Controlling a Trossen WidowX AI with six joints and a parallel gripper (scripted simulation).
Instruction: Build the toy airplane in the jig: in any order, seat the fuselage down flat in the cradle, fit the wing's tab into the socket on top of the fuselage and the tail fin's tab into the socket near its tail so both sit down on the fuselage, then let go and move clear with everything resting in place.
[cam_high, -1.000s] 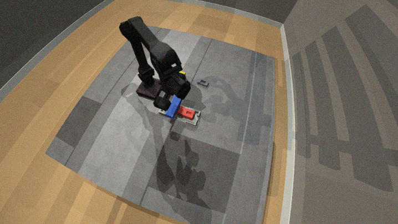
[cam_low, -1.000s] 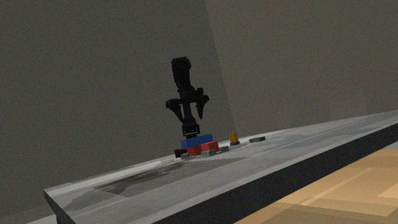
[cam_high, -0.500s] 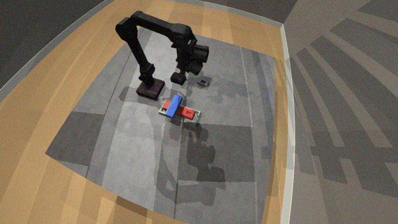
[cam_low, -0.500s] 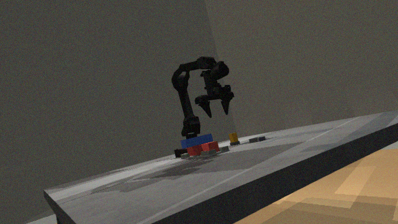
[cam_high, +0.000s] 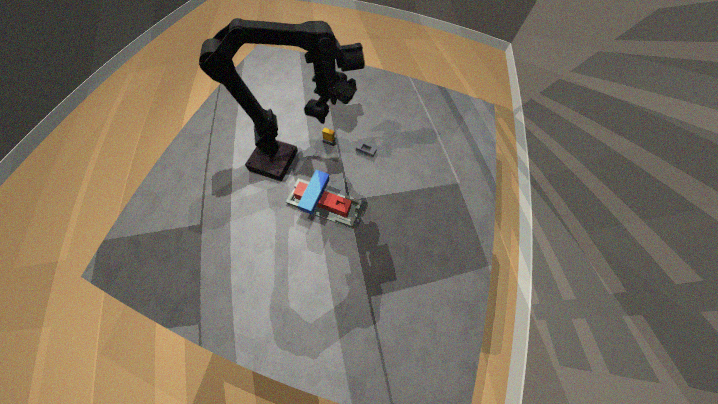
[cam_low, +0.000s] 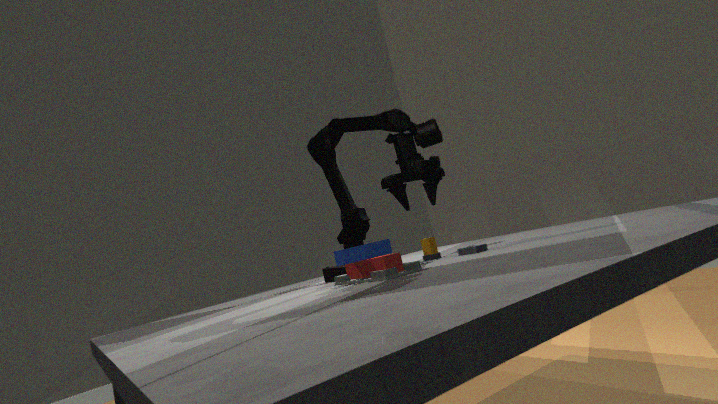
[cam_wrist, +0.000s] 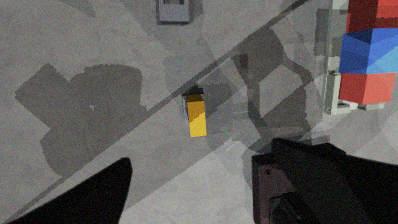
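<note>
The red fuselage (cam_high: 335, 202) (cam_low: 374, 264) (cam_wrist: 366, 87) lies in the grey jig cradle (cam_high: 351, 217) (cam_low: 384, 274) (cam_wrist: 334, 95). The blue wing (cam_high: 313, 190) (cam_low: 362, 251) (cam_wrist: 370, 50) sits across its top. The yellow tail fin (cam_high: 328, 134) (cam_low: 429, 246) (cam_wrist: 196, 116) stands upright on a small dark stand on the table, apart from the jig. My gripper (cam_high: 321, 111) (cam_low: 417, 198) (cam_wrist: 203, 154) is open and empty, hanging high above the tail fin.
A small grey holder (cam_high: 366, 148) (cam_low: 472, 249) (cam_wrist: 173, 10) lies on the table beyond the tail fin. The arm's dark base (cam_high: 271, 160) (cam_low: 332, 273) stands next to the jig. The table's front edge (cam_low: 451, 341) drops off to a wooden floor.
</note>
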